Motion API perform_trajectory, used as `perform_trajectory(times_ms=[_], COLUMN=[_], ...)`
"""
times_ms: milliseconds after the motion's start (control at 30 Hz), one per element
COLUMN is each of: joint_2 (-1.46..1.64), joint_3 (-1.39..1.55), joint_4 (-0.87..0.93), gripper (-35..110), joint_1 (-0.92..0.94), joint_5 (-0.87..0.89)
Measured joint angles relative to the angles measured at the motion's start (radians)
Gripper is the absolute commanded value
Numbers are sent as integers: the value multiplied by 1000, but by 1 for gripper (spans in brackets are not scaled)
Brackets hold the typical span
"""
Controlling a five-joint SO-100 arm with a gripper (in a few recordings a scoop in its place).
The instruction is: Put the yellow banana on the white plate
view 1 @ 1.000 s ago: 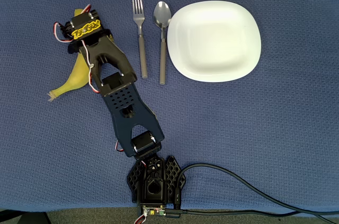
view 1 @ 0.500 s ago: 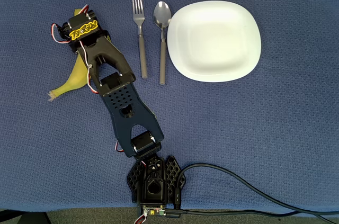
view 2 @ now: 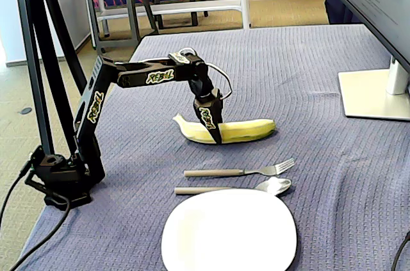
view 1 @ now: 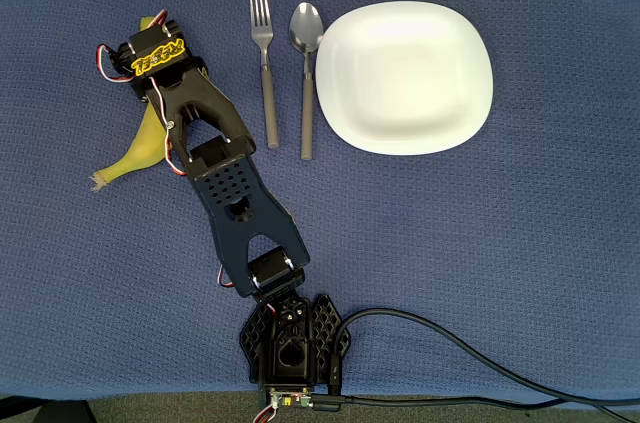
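The yellow banana [view 2: 246, 130] lies on the blue cloth, left of the fork in the overhead view, with its frayed stem end [view 1: 99, 181] pointing lower left. My gripper [view 2: 216, 135] points straight down over the banana's middle and straddles it. One finger [view 2: 214, 127] stands against the banana's near side with its tip at the cloth. The other finger is hidden behind the fruit, so the gap between the jaws cannot be seen. From above, the wrist motor [view 1: 158, 55] covers the gripper and part of the banana [view 1: 145, 138]. The white plate [view 1: 404, 77] stands bare at the upper right.
A fork [view 1: 265, 68] and a spoon [view 1: 306, 73] lie side by side between the banana and the plate. A monitor stand [view 2: 375, 91] sits at the right in the fixed view. A black cable [view 1: 480, 363] runs from the arm's base [view 1: 290, 343] along the near edge.
The wrist shifted slightly up and to the left over the banana in the overhead view, then held still. The banana has stayed where it was.
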Motion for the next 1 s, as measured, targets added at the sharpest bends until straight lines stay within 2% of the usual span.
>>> perform_trajectory(times_ms=[167, 367, 567, 1000], joint_2=[-3, -5, -3, 26], joint_3=[-2, -2, 9, 18], joint_4=[-17, -20, -34, -25], gripper=[13, 13, 0, 0], joint_1=[2, 0, 2, 3], joint_5=[-6, -6, -15, -14])
